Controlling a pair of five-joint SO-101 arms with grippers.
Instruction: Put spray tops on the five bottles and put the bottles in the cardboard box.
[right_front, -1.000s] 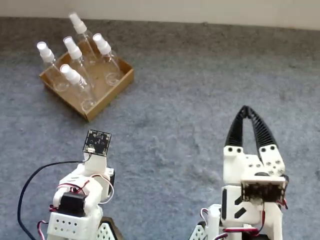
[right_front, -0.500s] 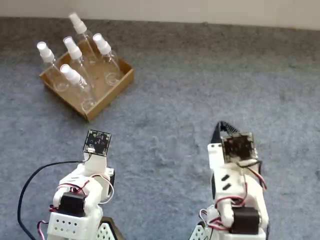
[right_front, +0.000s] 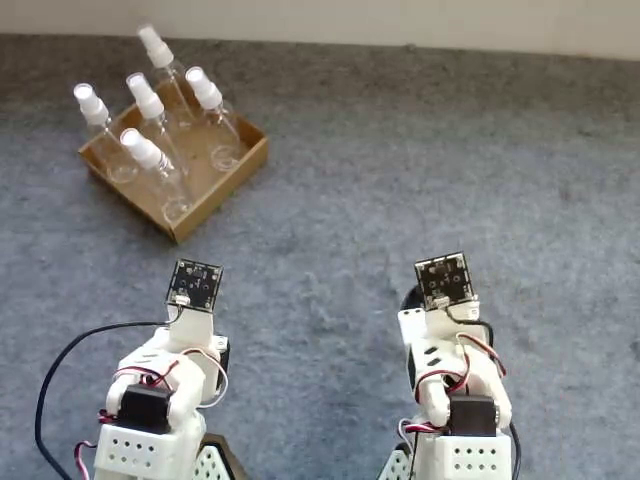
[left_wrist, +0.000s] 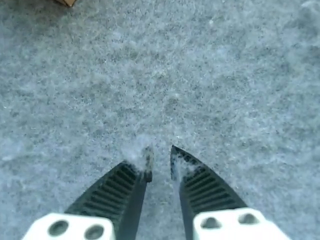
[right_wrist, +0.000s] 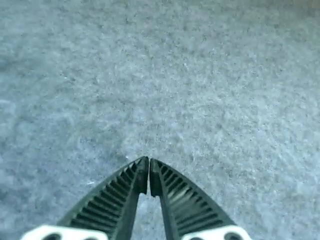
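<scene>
The cardboard box (right_front: 222, 187) stands at the far left of the grey carpet. Five clear bottles (right_front: 160, 165) stand upright inside it, each with a white spray top (right_front: 146, 96). Both arms are folded back at the near edge, well away from the box. My left gripper (left_wrist: 160, 157) hovers over bare carpet, shut but for a narrow slit, with nothing in it. A corner of the box (left_wrist: 65, 2) shows far ahead of it. My right gripper (right_wrist: 149, 162) is shut and empty, its tips touching, over bare carpet.
Grey carpet (right_front: 400, 170) covers the whole table. The left arm's base (right_front: 150, 420) and the right arm's base (right_front: 455, 430) sit at the near edge. A pale wall strip (right_front: 400, 20) runs along the far side.
The right arm has drawn back from its stretched-out pose and folded down at the near edge, its gripper now low over the carpet. The left arm, box and bottles have not moved.
</scene>
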